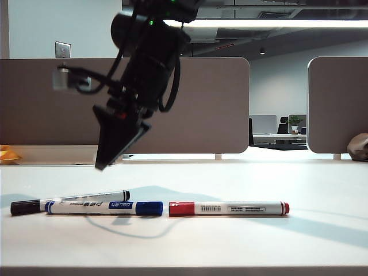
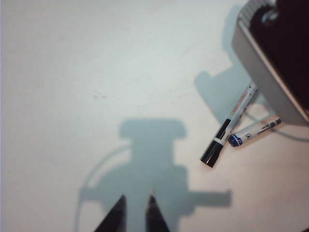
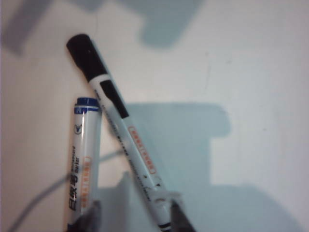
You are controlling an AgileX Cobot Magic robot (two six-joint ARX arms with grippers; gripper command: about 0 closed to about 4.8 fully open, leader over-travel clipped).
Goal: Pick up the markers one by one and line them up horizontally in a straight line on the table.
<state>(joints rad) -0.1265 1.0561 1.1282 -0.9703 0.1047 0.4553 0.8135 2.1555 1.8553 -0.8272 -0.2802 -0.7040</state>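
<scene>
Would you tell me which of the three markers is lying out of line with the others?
The black-capped marker: it lies at a slant behind the blue-capped marker, which sits end to end in a row with the red-capped marker.

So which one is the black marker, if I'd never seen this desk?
Start at the wide off-white table and find the row of three markers along its front. Go to the left end, below the right gripper hanging above. The black-capped marker lies there at a slight slant behind the blue-capped marker: it alone has a dark cap and sits out of line with the red-capped marker.
</scene>
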